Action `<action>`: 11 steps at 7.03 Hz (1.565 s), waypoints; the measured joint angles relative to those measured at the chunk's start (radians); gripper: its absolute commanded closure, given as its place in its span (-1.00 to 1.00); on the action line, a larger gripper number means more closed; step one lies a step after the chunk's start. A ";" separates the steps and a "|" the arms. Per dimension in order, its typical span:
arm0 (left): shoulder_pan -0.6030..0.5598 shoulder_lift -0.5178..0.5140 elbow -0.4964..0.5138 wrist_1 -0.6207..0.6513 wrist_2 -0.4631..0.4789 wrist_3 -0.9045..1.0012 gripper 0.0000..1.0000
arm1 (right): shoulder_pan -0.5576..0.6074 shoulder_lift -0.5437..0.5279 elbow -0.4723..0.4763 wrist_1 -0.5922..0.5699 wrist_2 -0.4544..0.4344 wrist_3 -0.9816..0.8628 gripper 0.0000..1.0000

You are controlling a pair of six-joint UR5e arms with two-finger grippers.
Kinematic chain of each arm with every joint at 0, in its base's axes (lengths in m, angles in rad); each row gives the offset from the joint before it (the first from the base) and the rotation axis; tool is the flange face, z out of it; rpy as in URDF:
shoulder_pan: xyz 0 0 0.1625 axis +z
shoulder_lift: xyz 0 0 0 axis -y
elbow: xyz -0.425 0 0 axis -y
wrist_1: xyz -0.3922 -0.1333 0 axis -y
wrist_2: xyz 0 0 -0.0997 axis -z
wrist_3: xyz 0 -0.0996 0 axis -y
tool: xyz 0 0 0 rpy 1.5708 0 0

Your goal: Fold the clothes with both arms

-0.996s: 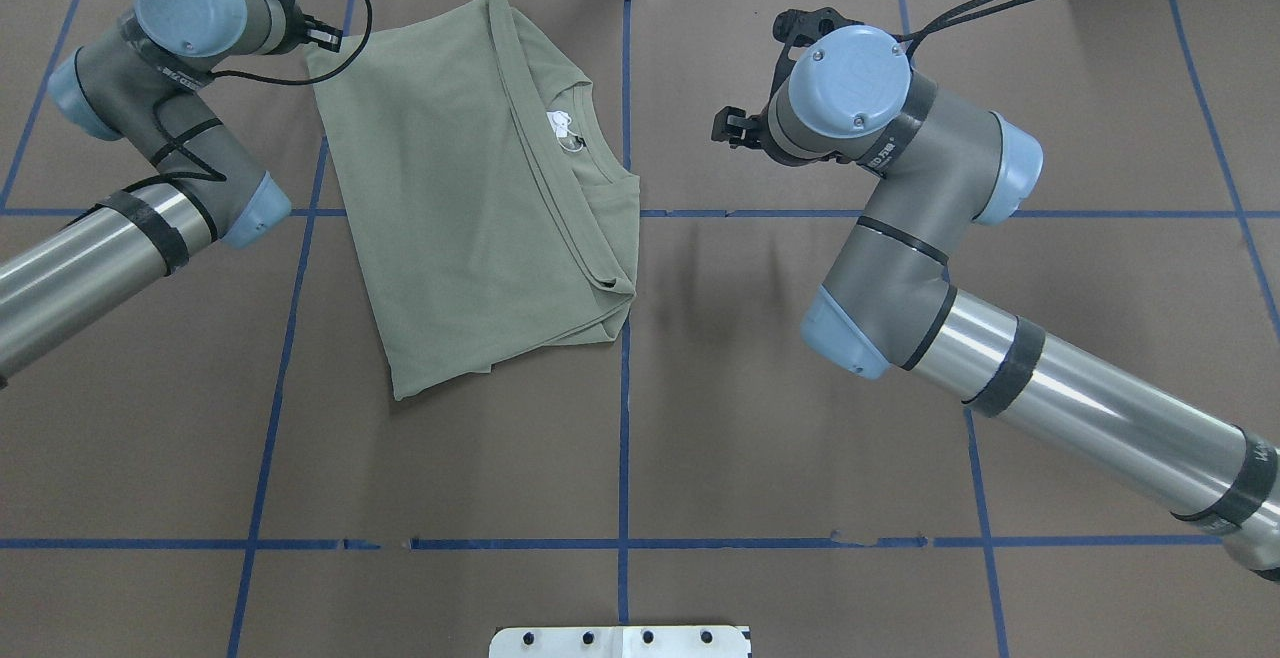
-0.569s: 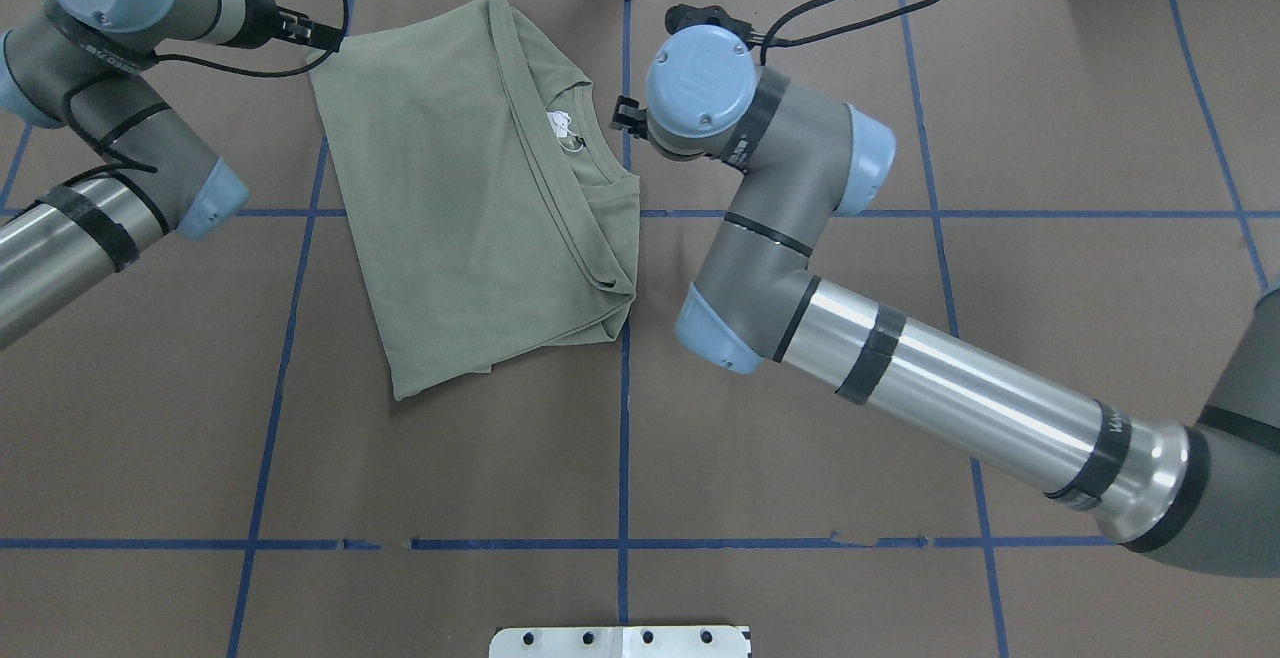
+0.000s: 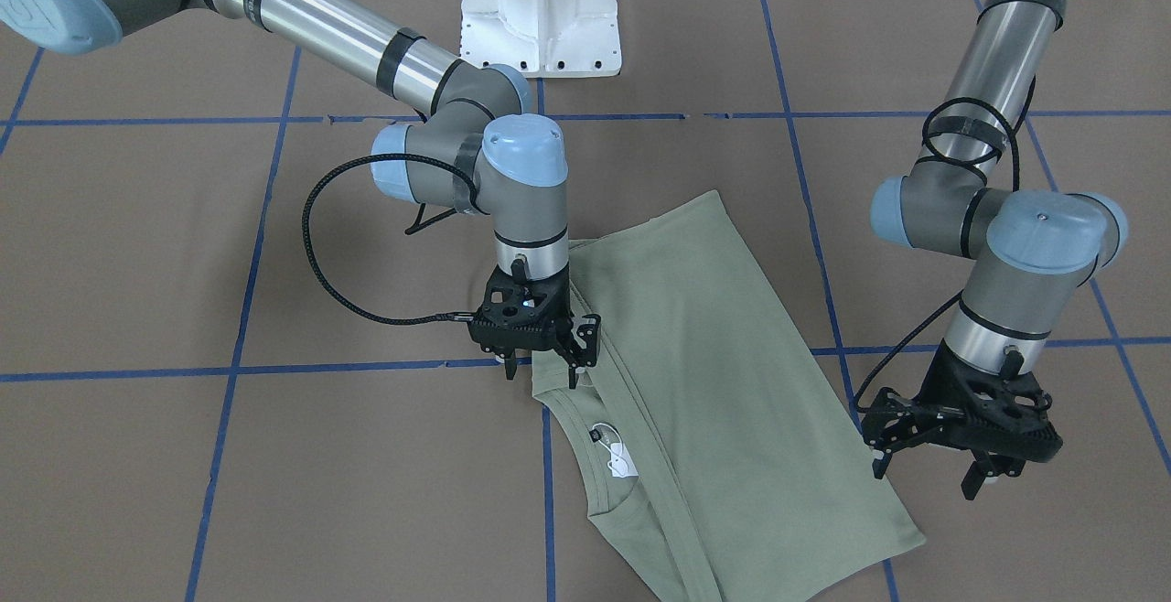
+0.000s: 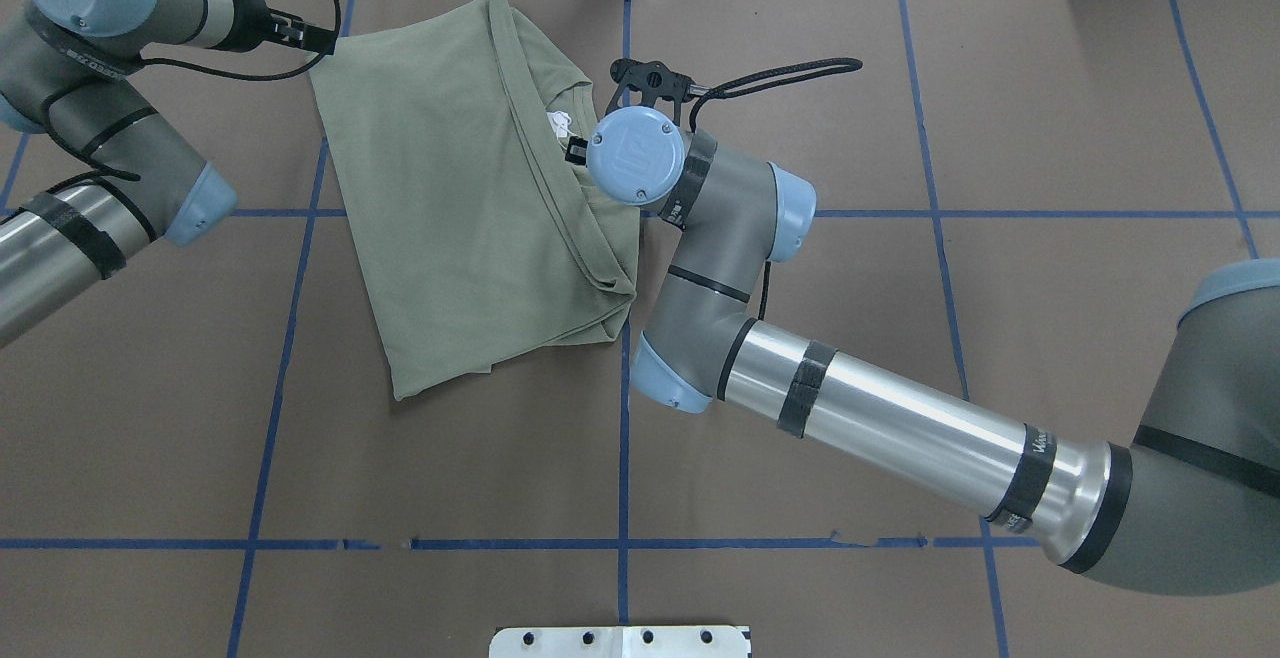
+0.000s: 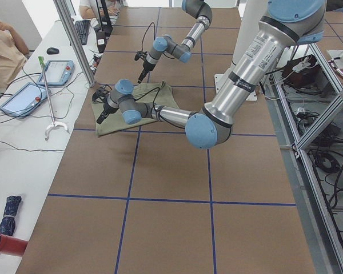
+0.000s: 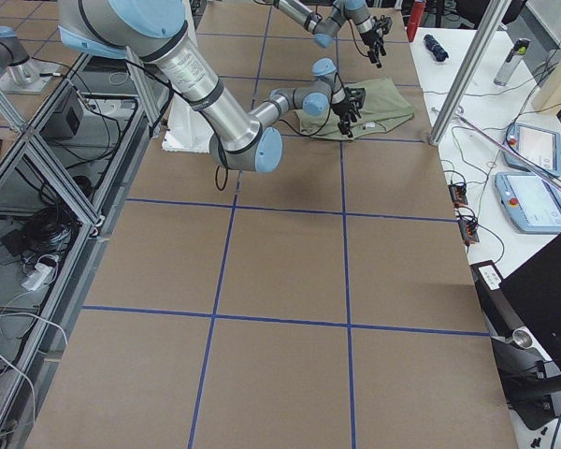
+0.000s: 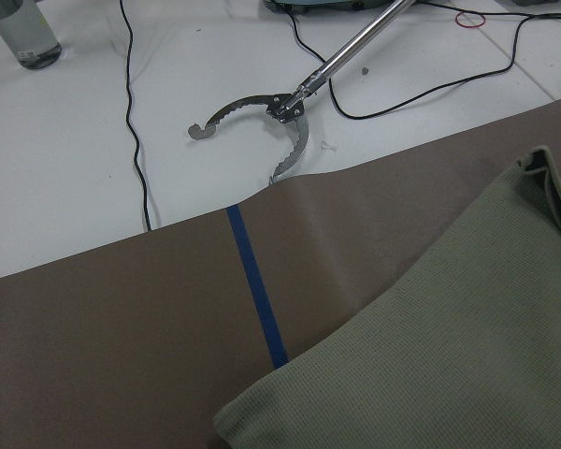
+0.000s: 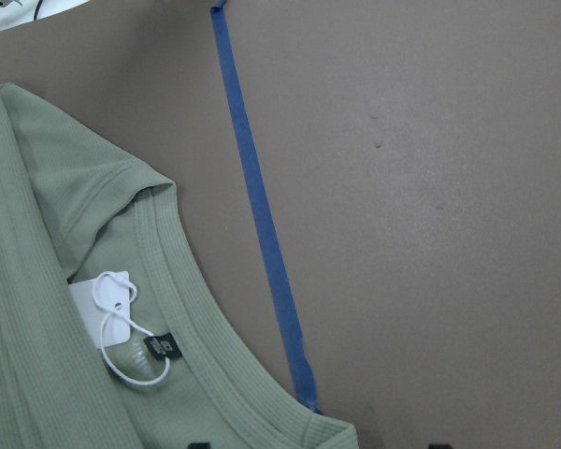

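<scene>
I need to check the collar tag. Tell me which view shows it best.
The right wrist-mounted view: the white tag lies close up, string loop clear. Front-facing shows it small; overhead, the right arm partly hides it; the right side view shows it tiny; the others show none.

Open brown paper-covered desk (image 4: 1050, 138) stretches on the robot's side and to the right of the folded sage-green knit shirt (image 4: 450, 198) — but the right silver-grey arm (image 4: 900, 428) slants across it, its black two-finger tool (image 3: 540, 369) over the collar. The left tool (image 3: 924, 481) crowds the shirt's far left corner.
</scene>
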 measured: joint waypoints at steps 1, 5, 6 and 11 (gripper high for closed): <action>0.001 0.001 0.000 0.000 0.000 0.000 -1.00 | -0.008 0.001 -0.009 0.002 -0.009 0.000 -0.47; 0.002 0.007 0.000 -0.001 0.000 0.001 -1.00 | -0.029 -0.001 -0.025 0.002 -0.029 -0.001 0.05; 0.002 0.009 0.000 -0.001 0.000 0.001 -1.00 | -0.031 0.000 -0.029 0.002 -0.034 -0.001 0.56; 0.005 0.019 -0.001 -0.016 0.000 -0.001 -1.00 | -0.028 -0.002 0.002 -0.014 -0.031 -0.009 1.00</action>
